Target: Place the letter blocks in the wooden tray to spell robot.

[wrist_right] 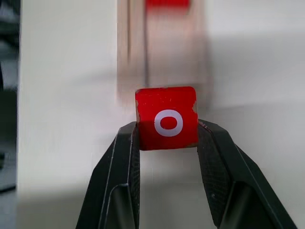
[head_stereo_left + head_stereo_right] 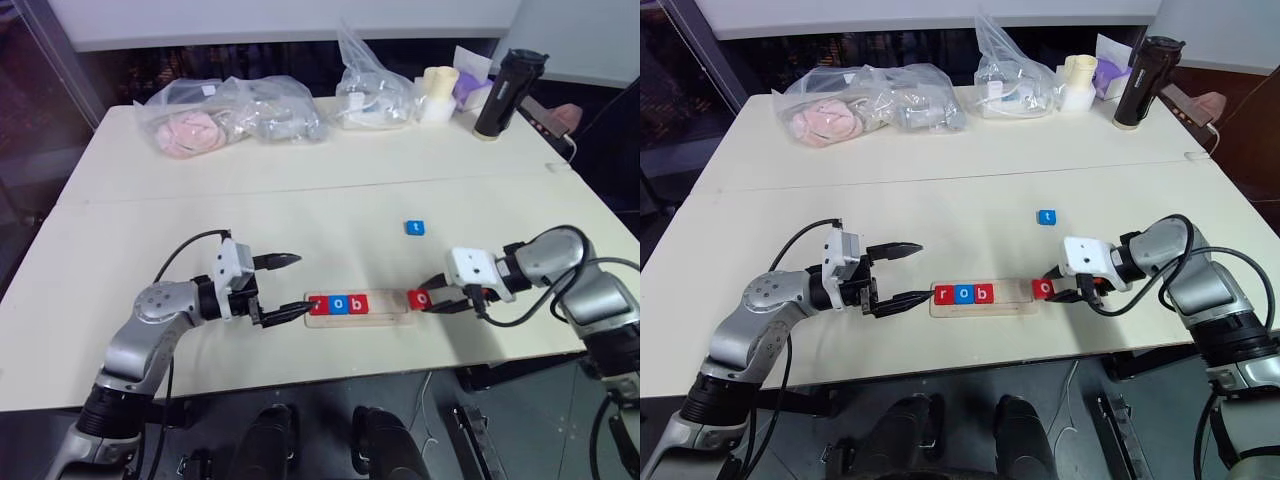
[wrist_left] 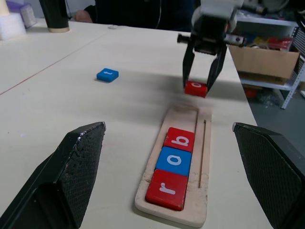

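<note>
Red "o" block (image 1: 167,119) pinched in right claw (image 2: 432,297), hanging just off right end of wooden tray (image 2: 395,312). Tray holds r, o, b at left end. Blue "t" block (image 2: 414,228) alone on counter (image 2: 300,215) beyond. Left claw (image 2: 290,286) spread wide at tray's left end.
</note>
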Controlling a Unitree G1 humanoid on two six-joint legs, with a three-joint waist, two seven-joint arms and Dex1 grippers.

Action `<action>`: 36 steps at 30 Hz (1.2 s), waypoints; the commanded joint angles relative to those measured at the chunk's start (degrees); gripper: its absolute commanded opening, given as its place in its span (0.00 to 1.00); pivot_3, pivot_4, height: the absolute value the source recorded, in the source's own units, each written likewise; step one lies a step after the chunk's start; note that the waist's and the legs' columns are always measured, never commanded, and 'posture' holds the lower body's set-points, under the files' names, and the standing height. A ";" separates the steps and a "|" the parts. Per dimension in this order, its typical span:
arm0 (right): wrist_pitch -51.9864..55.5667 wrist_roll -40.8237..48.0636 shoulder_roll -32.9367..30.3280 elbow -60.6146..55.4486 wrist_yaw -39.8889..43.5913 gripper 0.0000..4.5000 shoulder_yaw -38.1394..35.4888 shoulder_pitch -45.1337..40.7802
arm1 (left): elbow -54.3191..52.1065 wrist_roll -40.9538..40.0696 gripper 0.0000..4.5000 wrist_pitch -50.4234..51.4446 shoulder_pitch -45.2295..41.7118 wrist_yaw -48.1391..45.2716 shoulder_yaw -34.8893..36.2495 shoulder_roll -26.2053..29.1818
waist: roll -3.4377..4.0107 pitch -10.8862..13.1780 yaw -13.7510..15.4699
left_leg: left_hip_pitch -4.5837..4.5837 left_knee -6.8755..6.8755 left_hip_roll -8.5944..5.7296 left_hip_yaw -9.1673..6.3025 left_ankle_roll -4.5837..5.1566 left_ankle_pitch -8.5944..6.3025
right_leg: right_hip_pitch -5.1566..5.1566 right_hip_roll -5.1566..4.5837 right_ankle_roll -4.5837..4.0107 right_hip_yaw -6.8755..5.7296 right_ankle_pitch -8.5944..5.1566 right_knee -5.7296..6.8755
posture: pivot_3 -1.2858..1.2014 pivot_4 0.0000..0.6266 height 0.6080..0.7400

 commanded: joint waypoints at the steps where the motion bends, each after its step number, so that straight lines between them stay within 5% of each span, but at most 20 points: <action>1: 5.19 0.79 0.78 -6.02 -2.01 0.25 -0.29 -0.61 | -0.62 -0.16 1.00 -0.88 -0.84 0.13 0.18 -0.42 | 0.00 0.00 0.11 | 0.00 0.00 0.00 0.00 -0.01 -0.01 | 0.01 -0.01 0.00 0.00 0.00 -0.01 | 0.52 0.24 0.98; 11: 10.49 -3.27 5.41 -8.97 -8.12 0.25 4.65 -1.20 | -0.95 0.12 1.00 -1.12 -0.48 0.22 0.32 -0.60 | 0.00 0.00 0.02 | -0.07 -0.03 -0.01 0.02 -0.02 -0.01 | -0.05 -0.01 0.00 -0.01 0.00 -0.07 | 0.52 0.24 0.98; 36: 9.76 -5.53 6.51 -8.12 -8.26 0.25 6.67 -1.43 | -2.08 -2.08 1.00 0.66 0.11 -9.00 -0.58 4.23 | 0.00 0.00 -0.01 | -0.07 -0.03 -0.01 0.03 0.00 -0.01 | -0.06 0.01 0.00 -0.03 0.00 -0.07 | 0.52 0.24 0.98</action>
